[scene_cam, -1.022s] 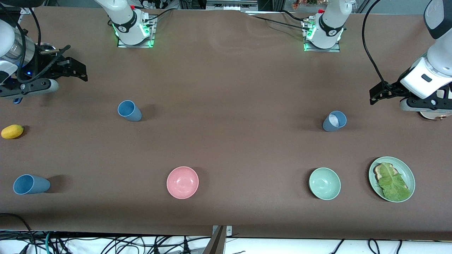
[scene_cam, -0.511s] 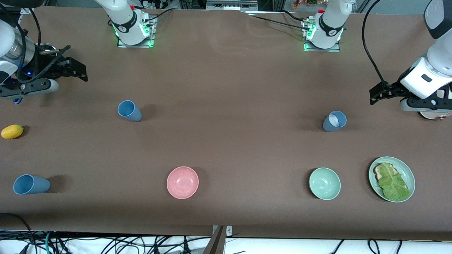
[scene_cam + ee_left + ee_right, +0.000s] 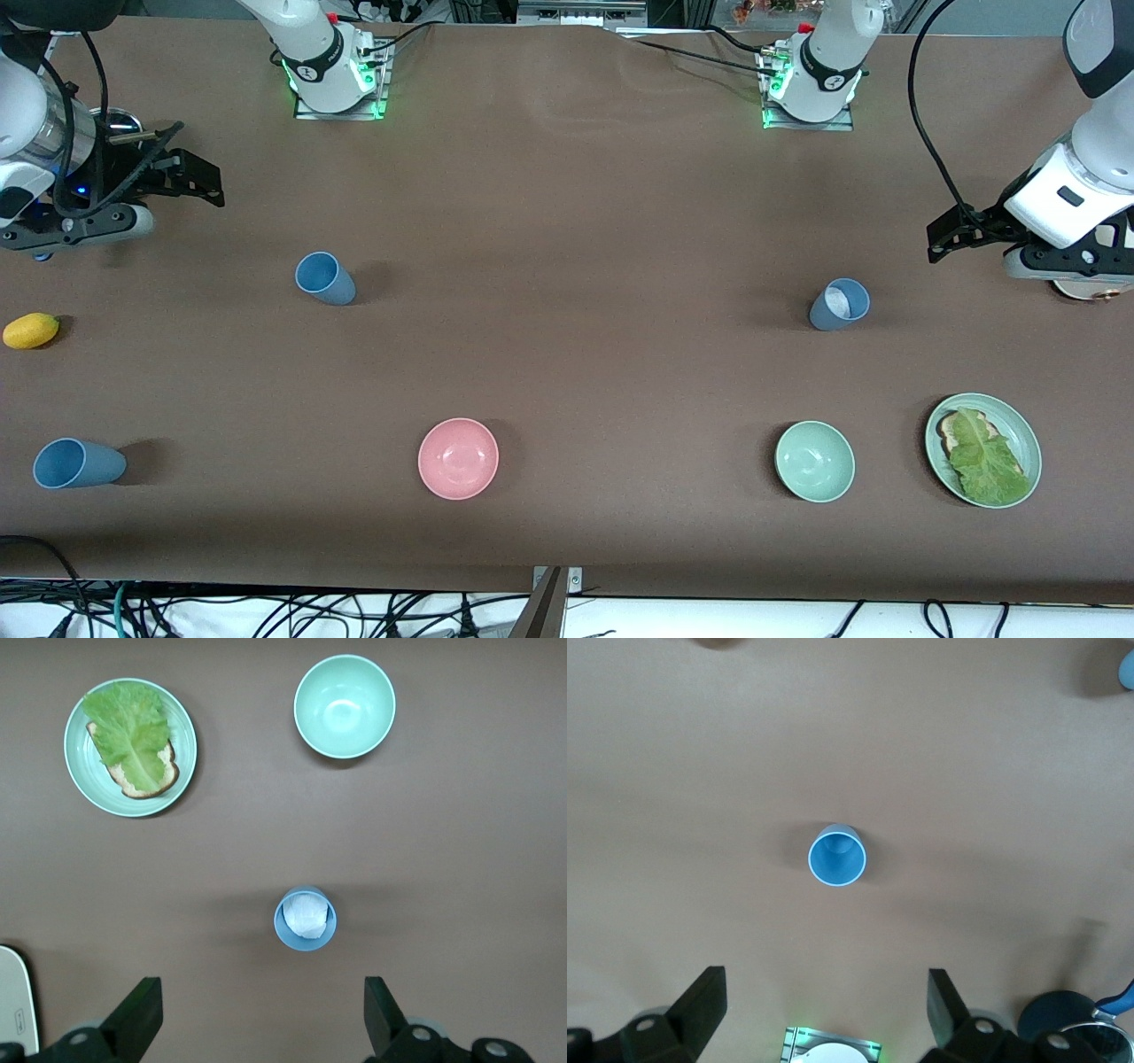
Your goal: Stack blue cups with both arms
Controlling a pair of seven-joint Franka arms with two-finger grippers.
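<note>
Three blue cups stand apart on the brown table. One blue cup is toward the right arm's end and also shows in the right wrist view. A second blue cup is nearer the front camera at that end, and shows at a corner of the right wrist view. A greyer blue cup toward the left arm's end has something white in it. My right gripper is open and empty, up over the table's end. My left gripper is open and empty, high above the table.
A pink bowl, a mint-green bowl and a green plate with bread and lettuce lie nearer the front camera. A yellow lemon lies at the right arm's end. A metal pot stands by the right gripper.
The right gripper has hardly moved. The left arm and the cups have not moved.
</note>
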